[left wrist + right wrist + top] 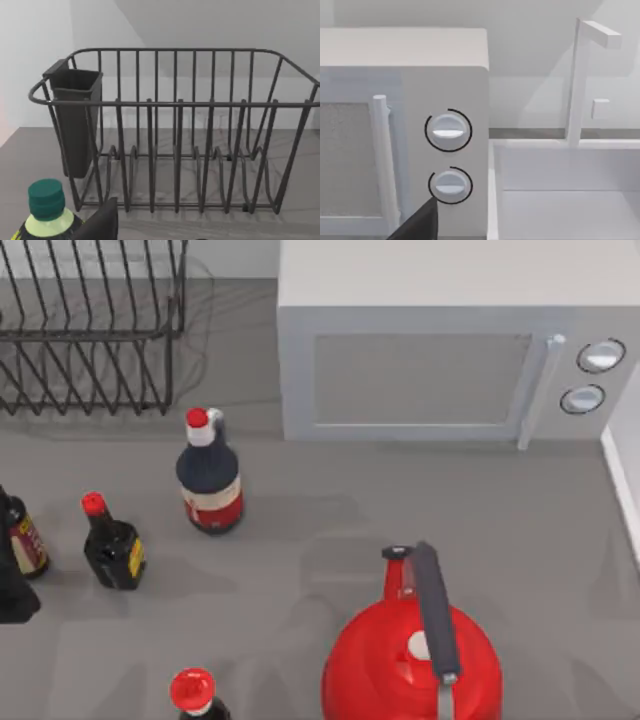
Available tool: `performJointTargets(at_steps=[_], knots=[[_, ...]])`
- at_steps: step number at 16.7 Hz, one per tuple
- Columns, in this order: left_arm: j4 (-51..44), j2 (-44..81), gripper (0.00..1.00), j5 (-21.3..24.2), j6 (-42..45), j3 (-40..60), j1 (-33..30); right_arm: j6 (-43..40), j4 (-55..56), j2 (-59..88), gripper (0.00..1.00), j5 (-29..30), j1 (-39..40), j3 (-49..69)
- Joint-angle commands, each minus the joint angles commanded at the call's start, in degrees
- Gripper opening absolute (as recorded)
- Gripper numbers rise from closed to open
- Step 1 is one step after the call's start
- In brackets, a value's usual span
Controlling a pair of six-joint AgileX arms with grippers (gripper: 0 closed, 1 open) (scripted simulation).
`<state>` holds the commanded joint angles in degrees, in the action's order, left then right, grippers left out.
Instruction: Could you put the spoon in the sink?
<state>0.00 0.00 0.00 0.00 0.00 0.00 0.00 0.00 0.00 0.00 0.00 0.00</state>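
The sink (560, 200) lies just beside the microwave (420, 360), at the table's right edge, with a faucet (577, 80) behind it. The wire dish rack (90, 330) stands at the table's top left, holding 1 dark cutlery holder (75, 120). The red kettle (410, 660) stands near the bottom edge. Jaw opening: cannot tell for either arm

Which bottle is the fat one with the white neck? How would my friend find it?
Start at the big white microwave at the back. Just in front of its left corner stands the dark round bottle. Unlike the slim bottle to its left, it has a red-and-white label.
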Motion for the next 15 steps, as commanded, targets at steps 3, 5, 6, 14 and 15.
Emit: performJointTargets(at_steps=[3, 5, 6, 14, 15], knots=[[0.0, 0.0, 1.0, 0.0, 0.0, 0.0, 0.0, 0.47, -0.69, 0.71, 1.0, 0.02, -0.08, 0.62], [0.0, 0.0, 1.0, 0.0, 0.0, 0.0, 0.0, 2.46, -3.55, 3.8, 1.0, 0.07, -0.38, 3.19], [0.0, 0.0, 1.0, 0.0, 0.0, 0.0, 0.0, 3.94, -5.69, 6.25, 1.0, 0.07, -0.58, 5.09], [0.0, 0.0, 1.0, 0.0, 0.0, 0.0, 0.0, 22.5, -33.09, 43.56, 1.0, -0.11, -2.97, 27.38], [0.0, 0.0, 1.0, 0.0, 0.0, 0.0, 0.0, 25.01, -36.82, 48.86, 1.0, -0.12, -3.32, 30.34]])
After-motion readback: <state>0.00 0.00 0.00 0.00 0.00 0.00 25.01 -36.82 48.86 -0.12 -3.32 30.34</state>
